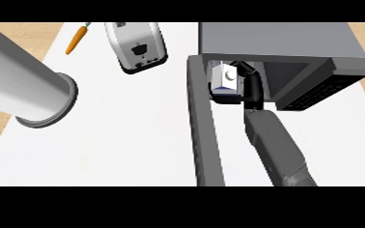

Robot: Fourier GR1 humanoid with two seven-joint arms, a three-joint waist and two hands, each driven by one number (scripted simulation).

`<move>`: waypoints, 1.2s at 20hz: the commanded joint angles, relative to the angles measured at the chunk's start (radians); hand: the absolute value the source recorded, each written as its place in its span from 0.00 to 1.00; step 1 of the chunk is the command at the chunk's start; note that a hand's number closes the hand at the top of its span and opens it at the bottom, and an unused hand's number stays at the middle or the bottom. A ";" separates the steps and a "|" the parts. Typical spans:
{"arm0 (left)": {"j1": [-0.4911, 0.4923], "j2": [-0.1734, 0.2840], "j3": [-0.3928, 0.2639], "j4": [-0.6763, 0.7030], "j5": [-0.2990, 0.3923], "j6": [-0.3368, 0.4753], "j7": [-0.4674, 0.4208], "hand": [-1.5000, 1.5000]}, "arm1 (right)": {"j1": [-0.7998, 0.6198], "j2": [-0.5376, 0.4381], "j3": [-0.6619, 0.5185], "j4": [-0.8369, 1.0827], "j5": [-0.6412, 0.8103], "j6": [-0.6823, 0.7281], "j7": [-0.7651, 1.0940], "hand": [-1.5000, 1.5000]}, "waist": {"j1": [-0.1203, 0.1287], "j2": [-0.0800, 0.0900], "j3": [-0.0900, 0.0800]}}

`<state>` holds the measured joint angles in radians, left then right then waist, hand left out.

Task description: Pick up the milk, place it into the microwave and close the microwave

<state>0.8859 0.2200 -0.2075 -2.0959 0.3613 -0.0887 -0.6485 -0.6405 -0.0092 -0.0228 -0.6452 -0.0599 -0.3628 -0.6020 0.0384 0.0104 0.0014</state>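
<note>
Head view: toaster (137, 46), carrot (76, 39) beside microwave (285, 46).

We see the white counter (121, 125) lit brightly and evenly, with no glare and almost no cast shadow under the toaster (137, 46) or the carrot (76, 38). One dark area is inside the microwave (285, 58), where the cavity falls into shade around the milk carton (224, 79). Edges look slightly soft throughout, and the grey cylinder looms large and stretched near the frame's side.
</note>
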 commanded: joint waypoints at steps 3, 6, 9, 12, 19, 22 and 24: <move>-0.023 0.022 0.022 -0.004 0.021 -0.013 0.037 0.00 | -0.164 -0.032 -0.056 0.261 0.040 -0.075 -0.052 1.00 | 0.017 0.009 0.001; -0.055 -0.002 0.014 0.053 0.003 -0.016 0.000 0.00 | -0.195 -0.086 -0.061 0.341 0.060 -0.058 -0.076 1.00 | 0.027 0.014 0.001; -0.001 -0.005 -0.023 0.035 -0.017 -0.030 -0.019 0.00 | -0.214 -0.102 -0.083 0.390 0.060 -0.088 -0.108 1.00 | 0.047 0.020 0.002; -0.065 0.008 -0.003 0.018 -0.013 -0.023 0.010 0.00 | -0.254 -0.109 -0.069 0.424 0.087 -0.121 -0.116 1.00 | 0.060 0.033 0.003; -0.026 0.024 0.003 0.037 -0.006 -0.052 -0.006 0.00 | -0.272 -0.170 -0.055 0.466 0.136 -0.222 -0.201 1.00 | 0.080 0.035 0.004; -0.051 0.013 -0.011 0.047 0.002 -0.060 -0.006 0.00 | -0.319 -0.175 -0.068 0.482 0.129 -0.231 -0.180 1.00 | 0.093 0.043 0.004; -0.045 0.030 0.010 0.053 0.013 -0.074 -0.008 0.00 | -0.325 -0.191 -0.097 0.469 0.104 -0.218 -0.207 1.00 | 0.094 0.044 0.005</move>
<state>0.8398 0.2434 -0.2023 -2.0555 0.3678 -0.1473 -0.6504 -0.9434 -0.1761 -0.0965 -0.1791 0.0571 -0.5707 -0.7775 0.1226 0.0496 0.0052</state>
